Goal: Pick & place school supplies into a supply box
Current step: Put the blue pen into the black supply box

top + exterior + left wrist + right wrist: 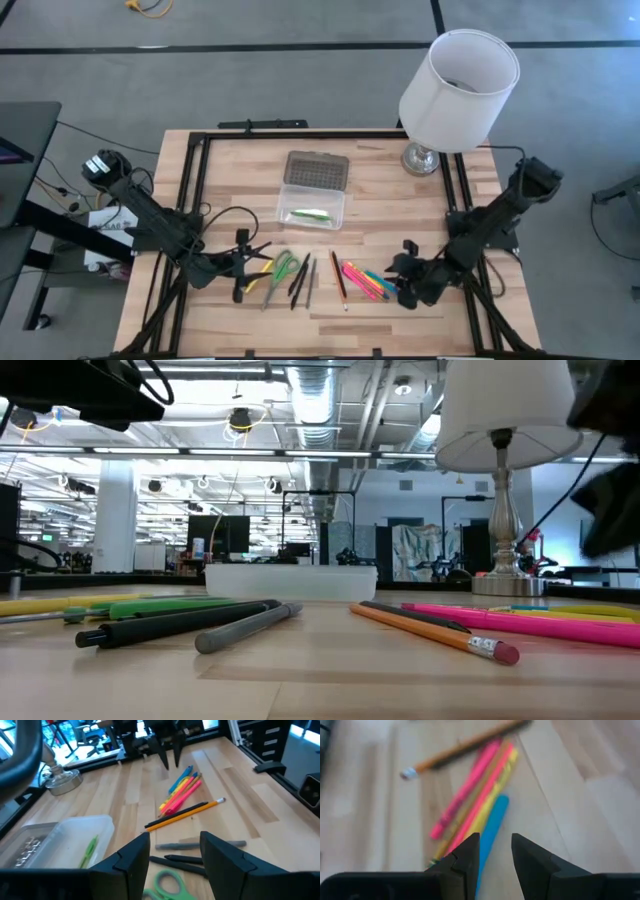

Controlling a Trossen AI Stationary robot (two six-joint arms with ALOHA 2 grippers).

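Supply box (pixel 314 203): clear case, ribbed grey lid (pixel 316 168) folded back, standing mid-surface between the lamp (pixel 455 85) and the loose supplies. One green pen (pixel 309 214) lay inside.

Left group, near edge of the wooden surface (pixel 380 185): green-handled scissors (pixel 284 269), a yellow item partly hidden under the left end effector (pixel 240 265), two black pens (pixel 299 278) and a grey pen (pixel 311 282) beside it.

Right group: orange pencil (pixel 339 277), then pink, orange, yellow and blue markers (pixel 365 281) fanned close together and touching.

Left end effector: fingers apart, empty, raised beside the scissors.

Right end effector (pixel 406 281): fingers apart, empty, poised over the blue marker (pixel 491 831) at the fan's edge.

Risks, judged: the markers lay so tightly packed that a closing grip could catch two at once or scatter neighbours. Thin round barrels might roll or slip. A long item carried crooked could strike the box wall and fall outside.
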